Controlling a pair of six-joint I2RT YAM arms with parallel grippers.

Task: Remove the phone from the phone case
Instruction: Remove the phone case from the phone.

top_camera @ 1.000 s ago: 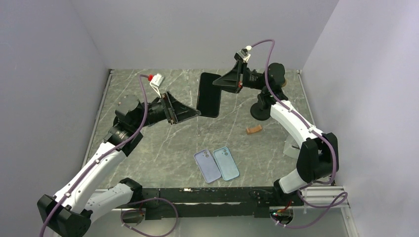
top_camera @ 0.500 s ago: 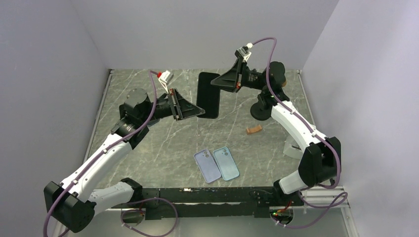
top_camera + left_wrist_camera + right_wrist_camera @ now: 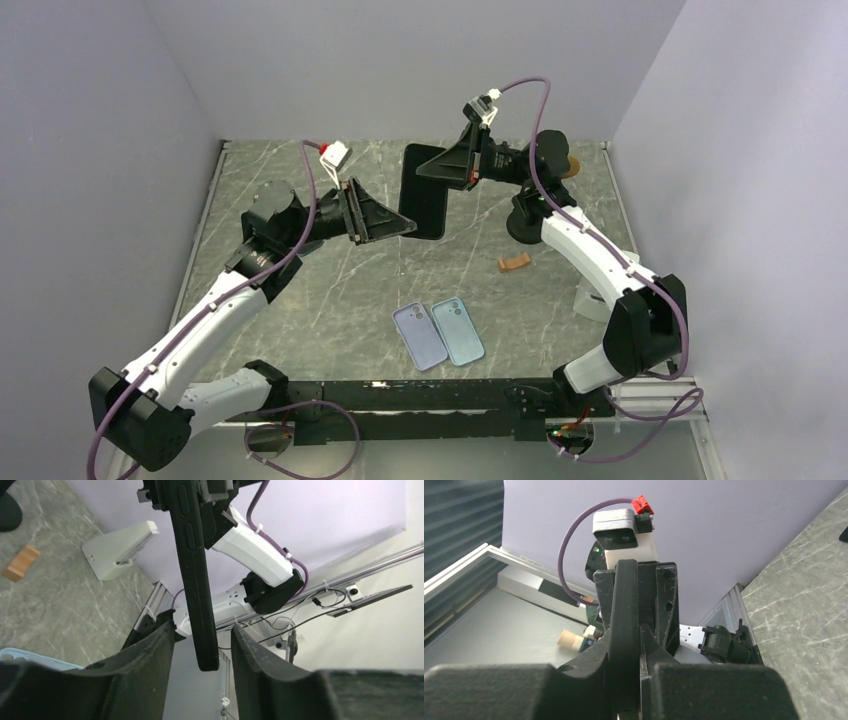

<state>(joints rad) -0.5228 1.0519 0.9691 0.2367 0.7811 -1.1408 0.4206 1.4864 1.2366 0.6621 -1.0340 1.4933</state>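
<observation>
A black phone in its black phone case [image 3: 424,195] hangs upright in the air over the back of the table; I cannot tell phone from case. My right gripper [image 3: 422,172] is shut on its upper part, and the right wrist view shows the case edge [image 3: 624,600] clamped between the fingers of that gripper [image 3: 639,652]. My left gripper [image 3: 408,228] reaches in from the left at the lower end. In the left wrist view the case [image 3: 192,555] passes between the fingers of the left gripper [image 3: 202,629], which is open with a gap on each side.
Two flat phone-shaped items, one lilac [image 3: 420,336] and one light blue [image 3: 458,331], lie side by side near the front. A small brown block [image 3: 514,263] [image 3: 20,562] and a white stand [image 3: 590,300] [image 3: 120,550] sit on the right. Walls close in the table's left, back and right sides.
My left arm has moved slightly right, bringing its fingers around the phone's lower end. My right gripper has shifted slightly left with the phone.
</observation>
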